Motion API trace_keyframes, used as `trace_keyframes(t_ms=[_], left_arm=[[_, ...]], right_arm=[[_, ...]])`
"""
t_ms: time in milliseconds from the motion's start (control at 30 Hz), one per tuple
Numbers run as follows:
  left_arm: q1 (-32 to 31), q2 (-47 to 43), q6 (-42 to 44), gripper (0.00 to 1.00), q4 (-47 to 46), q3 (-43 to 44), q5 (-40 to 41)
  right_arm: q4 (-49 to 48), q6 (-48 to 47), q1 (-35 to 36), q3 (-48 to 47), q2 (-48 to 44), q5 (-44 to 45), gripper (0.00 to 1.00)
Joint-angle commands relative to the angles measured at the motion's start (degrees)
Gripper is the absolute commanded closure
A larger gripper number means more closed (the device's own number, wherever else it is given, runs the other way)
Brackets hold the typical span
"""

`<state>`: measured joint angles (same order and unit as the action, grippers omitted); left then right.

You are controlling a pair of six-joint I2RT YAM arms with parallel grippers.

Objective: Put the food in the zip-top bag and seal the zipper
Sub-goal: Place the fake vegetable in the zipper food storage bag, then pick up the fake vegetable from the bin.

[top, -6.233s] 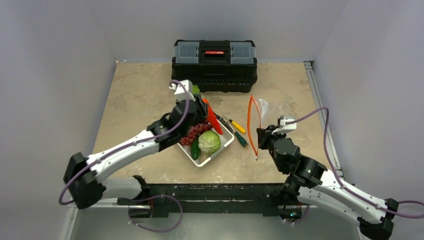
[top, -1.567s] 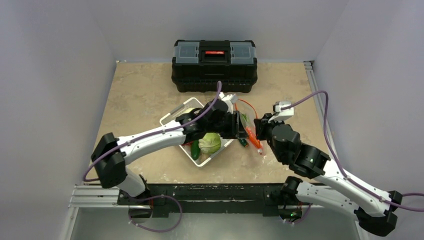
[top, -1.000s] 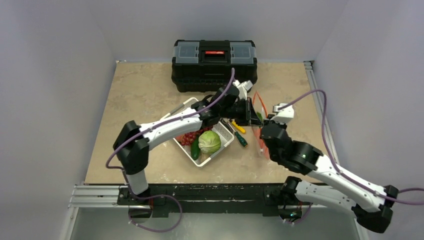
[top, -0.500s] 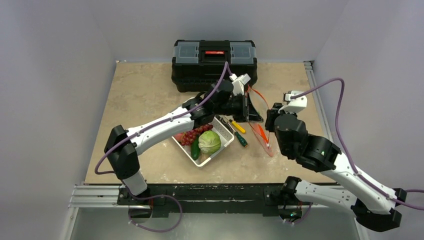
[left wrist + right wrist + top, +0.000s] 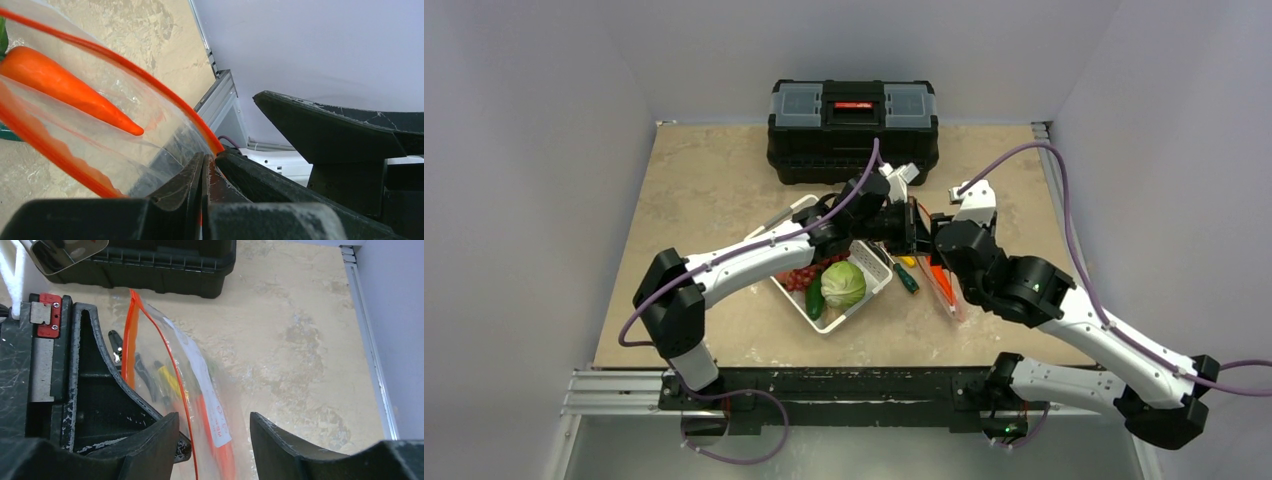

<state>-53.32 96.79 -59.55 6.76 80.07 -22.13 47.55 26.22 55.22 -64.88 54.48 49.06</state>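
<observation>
My left jaws: clenching the zipper (image 5: 150, 81) | my right jaws: just released, now closing astride the zip-top bag (image 5: 200, 370) | carrot (image 5: 60, 82) bagged, cabbage (image 5: 843, 285) waiting.

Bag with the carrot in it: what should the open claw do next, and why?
Probably close the right claw on the zipper passing between its jaws. The left claw pinches the bag, so two grips could hold its mouth open.
</observation>
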Motion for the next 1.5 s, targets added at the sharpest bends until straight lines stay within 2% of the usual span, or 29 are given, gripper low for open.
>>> trace_keyframes(t_ms=[0,133,300,567,767,833,900,1000,1133,1267,1367,1467], left_arm=[[-0.1,-1.1,-0.6,1.00,-4.2,0.1,0.6],[0.0,0.3,1.5,1.00,-1.0,1.9,1.6],[0.2,0.1,2.6,1.00,0.7,1.3,3.8],[0.3,0.6,3.0,1.00,1.3,1.8,3.1],[0.6,-2.3,5.9,0.99,4.3,1.2,4.1],[1.0,-5.0,7.4,0.82,5.2,-0.2,4.5],[1.7,-8.7,9.0,0.64,5.8,-2.1,4.7],[3.1,-15.1,11.9,0.46,8.8,-5.4,6.7],[4.1,-24.4,18.2,0.32,17.9,-8.7,13.2],[4.2,-31.0,22.7,0.25,28.0,-12.0,21.7],[4.3,-32.2,23.2,0.18,30.0,-15.4,25.2],[4.4,-30.3,22.3,0.14,29.2,-17.5,24.9]], right_arm=[[-2.5,-1.7,0.1,2.1,-1.2,-5.0,0.47],[-2.1,-1.1,0.2,3.0,-0.1,-6.1,0.60],[1.3,0.8,0.1,2.8,-0.5,-4.6,0.60],[-3.0,-1.4,0.2,5.5,2.2,-3.2,0.63],[-7.1,-5.5,0.1,5.8,3.9,2.0,0.89],[-8.6,-6.5,0.1,6.5,2.8,2.1,1.00],[-11.0,-7.1,0.1,7.8,0.8,1.7,1.00],[-15.1,-8.4,0.1,10.2,-2.5,0.6,1.00],[-17.0,-8.8,0.1,11.4,-5.6,-0.9,1.00],[-17.4,-9.3,0.1,11.6,-6.8,-1.0,1.00],[-17.4,-9.6,0.1,11.6,-6.7,-1.1,1.00],[-16.4,-9.2,0.1,11.1,-6.3,-0.1,1.00]])
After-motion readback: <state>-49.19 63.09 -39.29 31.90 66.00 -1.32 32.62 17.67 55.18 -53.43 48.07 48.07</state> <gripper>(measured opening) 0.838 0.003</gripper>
